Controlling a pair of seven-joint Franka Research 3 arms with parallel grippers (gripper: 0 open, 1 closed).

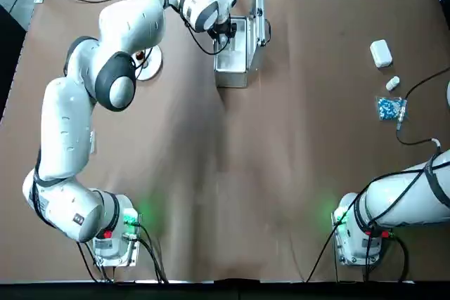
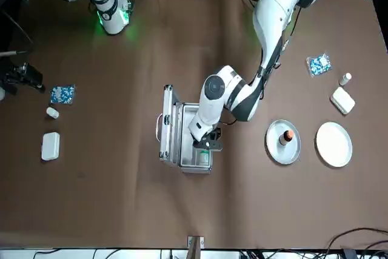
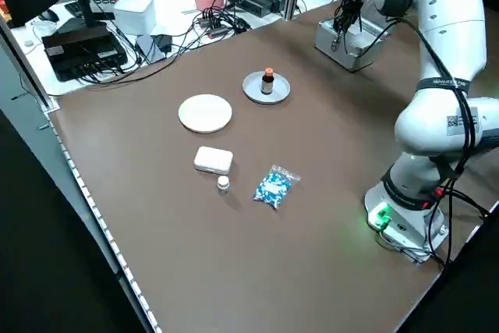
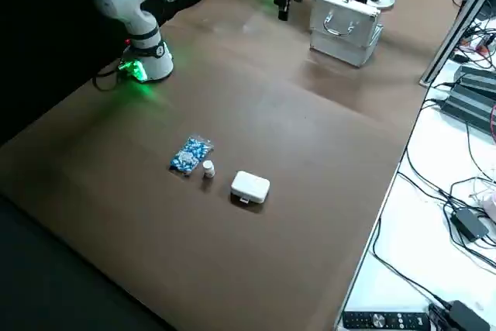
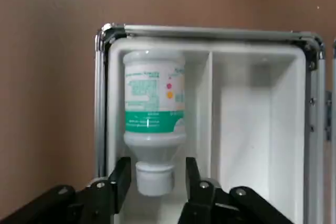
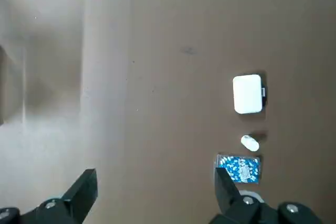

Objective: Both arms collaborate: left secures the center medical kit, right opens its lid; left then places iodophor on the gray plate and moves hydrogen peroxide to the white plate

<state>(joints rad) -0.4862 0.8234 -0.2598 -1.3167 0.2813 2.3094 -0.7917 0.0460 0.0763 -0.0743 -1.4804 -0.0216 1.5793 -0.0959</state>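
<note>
Two of the task's steps look finished: the medical kit point(image 2: 185, 141) stands with its lid point(image 2: 167, 122) raised upright, and the iodophor point(image 2: 287, 137) already stands on the gray plate point(image 2: 273, 147). What remains is the hydrogen peroxide point(image 5: 154, 124), lying in one compartment of the kit directly ahead of the left gripper point(image 5: 155, 179), whose fingers point(image 5: 119, 178) are spread narrowly on either side of the bottle's cap without yet pinching it. The neighbouring compartment beside it is bare. The white plate point(image 2: 334, 144) waits bare beyond the gray one, away from the gripper. The right gripper point(image 6: 157, 192) hovers idle near its own base, fingers wide apart, holding nothing.

By count: one kit, two plates, one brown bottle, one white bottle with teal label, two small white cases point(image 2: 50, 146) point(image 2: 342, 100), two tiny vials point(image 2: 53, 113) point(image 2: 345, 79), two blue packets point(image 2: 62, 94) point(image 2: 319, 64)
</note>
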